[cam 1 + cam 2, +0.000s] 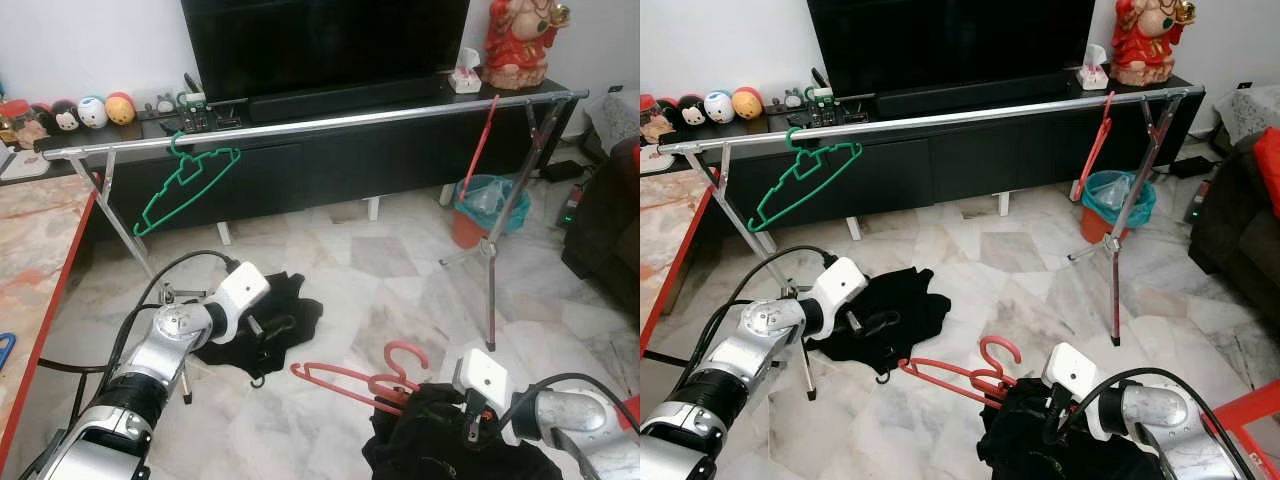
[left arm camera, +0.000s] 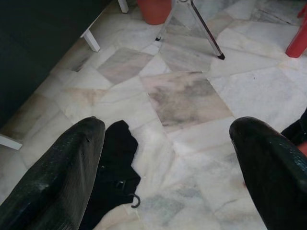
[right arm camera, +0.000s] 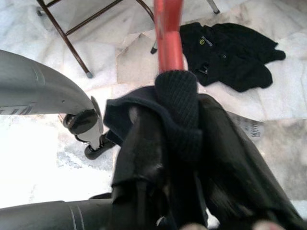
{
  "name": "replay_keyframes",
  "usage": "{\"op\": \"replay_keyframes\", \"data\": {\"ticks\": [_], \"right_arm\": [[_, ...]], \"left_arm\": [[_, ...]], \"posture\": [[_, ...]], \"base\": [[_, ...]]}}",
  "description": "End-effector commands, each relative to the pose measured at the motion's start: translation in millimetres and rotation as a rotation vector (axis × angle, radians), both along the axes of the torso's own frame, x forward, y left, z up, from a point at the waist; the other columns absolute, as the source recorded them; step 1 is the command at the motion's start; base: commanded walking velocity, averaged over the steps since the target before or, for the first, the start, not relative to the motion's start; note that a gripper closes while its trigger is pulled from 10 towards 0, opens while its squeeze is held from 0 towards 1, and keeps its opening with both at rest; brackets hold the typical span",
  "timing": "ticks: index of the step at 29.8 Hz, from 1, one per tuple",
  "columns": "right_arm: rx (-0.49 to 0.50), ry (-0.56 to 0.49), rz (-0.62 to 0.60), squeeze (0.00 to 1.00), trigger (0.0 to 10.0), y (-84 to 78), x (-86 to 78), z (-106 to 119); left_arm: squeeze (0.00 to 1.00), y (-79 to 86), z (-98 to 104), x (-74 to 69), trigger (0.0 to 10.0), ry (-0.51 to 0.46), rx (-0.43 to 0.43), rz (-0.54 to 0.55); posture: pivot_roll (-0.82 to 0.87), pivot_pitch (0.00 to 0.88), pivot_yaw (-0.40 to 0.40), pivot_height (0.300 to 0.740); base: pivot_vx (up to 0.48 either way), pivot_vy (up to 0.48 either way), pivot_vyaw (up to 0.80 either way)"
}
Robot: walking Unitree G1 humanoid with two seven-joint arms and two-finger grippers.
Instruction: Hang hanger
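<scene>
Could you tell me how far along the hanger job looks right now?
Done: a green hanger and a second red one hang on the rail. In hand: the right pincer grips a red hanger carrying a dark garment, low near the floor. Left: lifting it onto the rail. Another black garment lies on the floor below the open left pincer.

1. Head stereo pair: looks forward and down over marble floor (image 1: 400, 260) at the clothes rail (image 1: 330, 122); both eyes share it.
2. Left wrist cam: close, along its fingers (image 2: 53, 177), facing floor.
3. Right wrist cam: very close on dark garment (image 3: 192, 158) and red hanger (image 3: 169, 33).
</scene>
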State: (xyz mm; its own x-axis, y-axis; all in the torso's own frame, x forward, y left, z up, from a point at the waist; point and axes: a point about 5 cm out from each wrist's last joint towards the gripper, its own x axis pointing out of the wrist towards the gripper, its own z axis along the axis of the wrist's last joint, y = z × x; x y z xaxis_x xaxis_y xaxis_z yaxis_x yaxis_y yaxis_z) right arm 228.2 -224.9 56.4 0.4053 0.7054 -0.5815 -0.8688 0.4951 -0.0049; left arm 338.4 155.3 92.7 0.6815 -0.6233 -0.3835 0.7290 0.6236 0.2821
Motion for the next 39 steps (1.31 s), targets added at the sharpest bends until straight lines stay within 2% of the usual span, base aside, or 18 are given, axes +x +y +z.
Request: {"op": "replay_keyframes", "data": {"ticks": [1,2,3,7,8,11,12,15,20,23,25,27,33,35,37,39], "right_arm": [[-0.058,-0.059,-0.047,0.00,0.0,-7.4,8.7,2],[-0.074,-0.067,-0.065,0.00,0.0,-9.4,10.6,1],[-0.107,-0.084,-0.096,0.00,10.0,-13.7,14.1,0],[-0.140,-0.110,-0.116,0.00,10.0,-18.9,18.6,4],[-0.140,-0.110,-0.116,0.00,10.0,-18.9,18.6,4],[-0.177,-0.173,-0.122,0.00,10.0,-25.9,24.6,12],[-0.168,-0.198,-0.088,0.00,10.0,-29.7,24.8,20],[-0.122,-0.227,-0.060,0.00,10.0,-35.6,25.3,33],[-0.069,-0.204,-0.002,0.00,10.0,-37.3,18.5,43],[-0.075,-0.238,0.043,0.00,10.0,-38.1,14.8,44],[-0.039,-0.249,0.083,0.00,10.0,-35.9,10.2,46],[0.032,-0.231,0.157,0.00,10.0,-30.3,1.4,51],[0.172,-0.220,0.233,0.00,10.0,-16.5,-1.8,69],[0.211,-0.232,0.259,0.00,10.0,-13.4,-2.4,75],[0.241,-0.238,0.265,0.00,10.0,-12.2,-1.9,79],[0.314,-0.245,0.272,0.00,10.0,-8.6,-1.7,87]], "left_arm": [[0.00,9.1,-1,1.8,10.0,-0.010,0.021,0.037],[0.00,10.6,-2,2.1,10.0,-0.012,0.031,0.048],[0.00,13.7,-6,2.4,10.0,-0.019,0.068,0.073],[0.00,20.5,-14,4.8,10.0,-0.010,0.084,0.207],[0.00,20.5,-14,4.8,10.0,-0.010,0.084,0.207],[0.00,29.6,-19,7.0,10.0,-0.016,0.100,0.345],[0.00,35.2,-21,7.9,10.0,-0.029,0.109,0.425],[0.00,40.8,-25,7.8,10.0,-0.039,0.121,0.518],[0.00,42.5,-32,5.0,10.0,-0.022,0.128,0.581],[0.00,40.5,-44,-1.2,10.0,0.026,0.161,0.589],[0.00,40.0,-50,-5.3,10.0,0.064,0.169,0.590],[0.00,35.7,-61,-12.1,10.0,0.144,0.157,0.560],[0.00,20.8,-78,-24.9,10.0,0.285,0.160,0.432],[0.00,13.1,-82,-29.0,10.0,0.353,0.121,0.387],[0.00,8.5,-82,-29.4,10.0,0.376,0.085,0.363],[0.00,5.0,-81,-28.2,10.0,0.418,-0.014,0.391]], "posture": [[-0.07,0.000,0.035,0.740],[-0.07,0.000,0.035,0.740],[-0.08,0.000,0.036,0.740],[-0.08,0.000,0.040,0.740],[-0.08,0.000,0.040,0.740],[-0.09,0.000,0.042,0.740],[-0.09,0.000,0.043,0.740],[-0.09,0.000,0.043,0.740],[-0.09,0.000,0.044,0.740],[-0.09,0.000,0.048,0.740],[-0.09,0.000,0.049,0.740],[-0.09,0.000,0.050,0.740],[-0.09,0.000,0.052,0.740],[-0.09,0.000,0.052,0.740],[-0.09,0.000,0.049,0.740],[-0.08,0.000,0.046,0.740]], "base": [[0.000,0.000,0.00],[0.000,0.000,0.00],[0.000,0.000,0.00],[0.000,0.000,0.00],[0.000,0.000,0.00],[0.000,0.000,0.00],[0.000,0.000,0.00],[0.000,0.000,0.00],[0.000,0.000,0.00],[0.000,0.000,0.00],[0.000,0.000,0.00],[0.000,0.000,0.00],[0.000,0.000,0.00],[0.000,0.000,0.00],[0.000,0.000,0.00],[0.000,0.000,0.00]]}}
